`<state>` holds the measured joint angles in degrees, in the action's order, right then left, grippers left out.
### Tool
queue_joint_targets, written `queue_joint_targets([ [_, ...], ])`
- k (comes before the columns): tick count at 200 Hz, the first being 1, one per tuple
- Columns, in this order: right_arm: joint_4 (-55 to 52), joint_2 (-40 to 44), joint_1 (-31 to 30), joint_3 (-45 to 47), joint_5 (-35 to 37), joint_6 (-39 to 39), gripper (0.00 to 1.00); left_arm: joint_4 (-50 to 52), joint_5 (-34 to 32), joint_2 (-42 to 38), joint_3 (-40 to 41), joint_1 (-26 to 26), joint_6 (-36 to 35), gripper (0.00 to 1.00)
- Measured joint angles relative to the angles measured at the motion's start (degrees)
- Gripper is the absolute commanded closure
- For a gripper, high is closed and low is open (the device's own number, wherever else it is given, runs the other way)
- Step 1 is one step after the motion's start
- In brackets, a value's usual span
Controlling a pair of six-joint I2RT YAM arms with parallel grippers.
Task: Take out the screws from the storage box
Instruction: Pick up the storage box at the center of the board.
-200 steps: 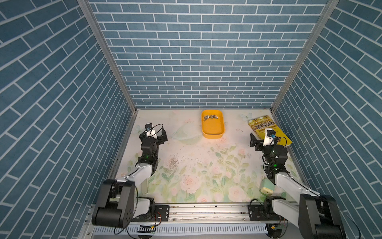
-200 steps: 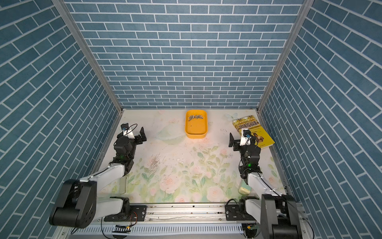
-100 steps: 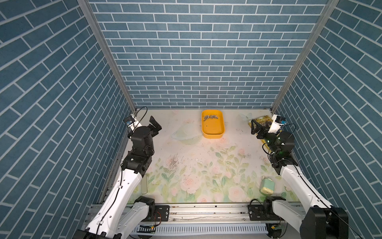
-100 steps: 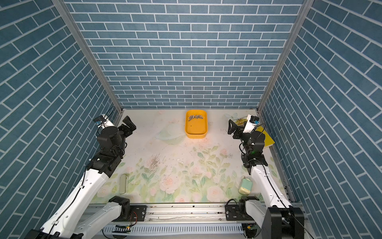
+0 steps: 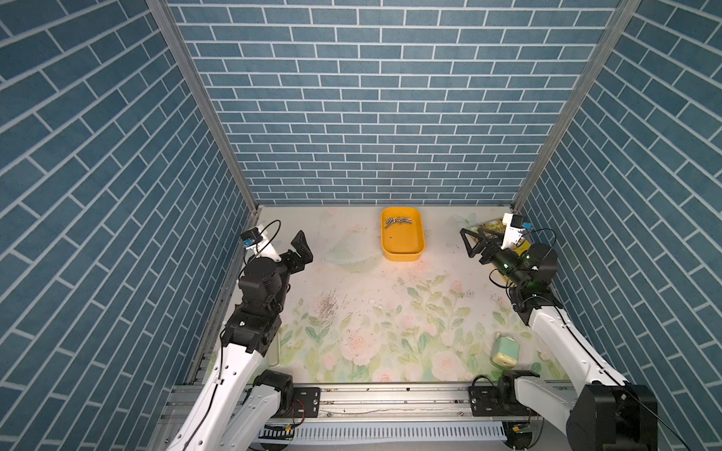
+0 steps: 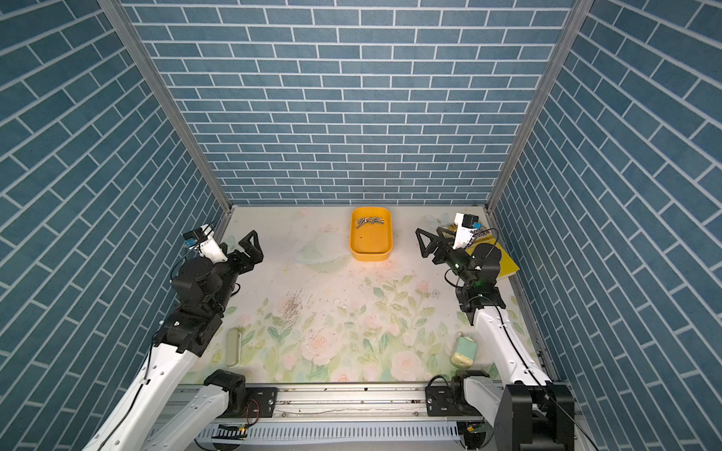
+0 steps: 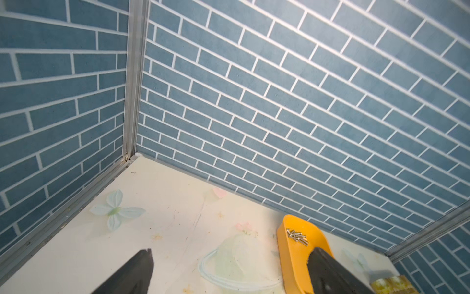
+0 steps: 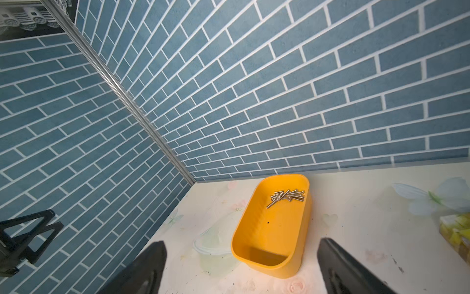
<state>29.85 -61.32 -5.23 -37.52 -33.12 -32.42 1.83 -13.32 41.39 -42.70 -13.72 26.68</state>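
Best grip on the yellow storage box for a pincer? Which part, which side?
Probably the near short wall of the storage box, taken from above, straddling its rim. The walls are low and thin, the top is open, and the screws are heaped at the far end, so the near end inside is bare. Avoid the rounded corners.

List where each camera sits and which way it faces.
Top views: above the front rail, looking down toward the back wall; both arms show.
Left wrist: on left arm, facing the back-left corner; left gripper jaws open.
Right wrist: on right arm, facing the storage box; right gripper jaws open.
Shared: every view shows the screws in the box.
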Motion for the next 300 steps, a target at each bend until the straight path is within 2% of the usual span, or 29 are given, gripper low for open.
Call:
queue_joint_targets([
  [32, -4.3, -2.4, -8.8, -3.5, 5.9, 6.6, 0.06, -0.2, -0.3, 0.9, 0.6, 0.0, 1.9, 0.0],
  [55, -10.0, -6.7, -14.4, -10.3, 6.6, 17.6, 0.14, 0.9, -0.3, 4.4, -0.1, 0.0, 2.3, 0.0],
  [86, -19.7, -13.4, -18.8, -20.7, 8.3, 31.6, 0.13, 1.8, 0.2, 6.5, -0.2, 0.0, 2.5, 0.0],
  [106, -28.4, -20.5, -20.8, -30.1, 11.9, 39.8, 0.13, 1.9, 0.5, 6.3, -0.2, 0.0, 2.5, 0.0],
  [132, -41.5, -32.5, -25.0, -43.8, 18.3, 50.3, 0.18, 2.2, 0.7, 5.0, -0.2, 0.0, 2.5, 0.0],
  [161, -55.3, -44.4, -29.9, -53.6, 22.6, 59.6, 0.23, 2.2, 0.7, 3.6, -0.2, 0.0, 2.5, 0.0],
  [192, -66.6, -54.1, -31.4, -61.3, 25.0, 64.6, 0.24, 2.2, 0.8, 4.3, -0.2, 0.0, 2.5, 0.0],
  [218, -71.4, -58.9, -31.0, -67.0, 26.6, 67.0, 0.24, 2.4, 1.1, 5.9, -0.6, 0.0, 2.6, 0.0],
  [271, -73.2, -63.4, -30.7, -70.5, 31.1, 69.7, 0.25, 2.4, 2.1, 7.0, -1.7, 0.0, 2.9, 0.0],
  [300, -73.8, -66.2, -30.7, -70.5, 31.7, 70.4, 0.3, 2.4, 2.5, 7.0, -2.0, 0.0, 3.1, 0.0],
])
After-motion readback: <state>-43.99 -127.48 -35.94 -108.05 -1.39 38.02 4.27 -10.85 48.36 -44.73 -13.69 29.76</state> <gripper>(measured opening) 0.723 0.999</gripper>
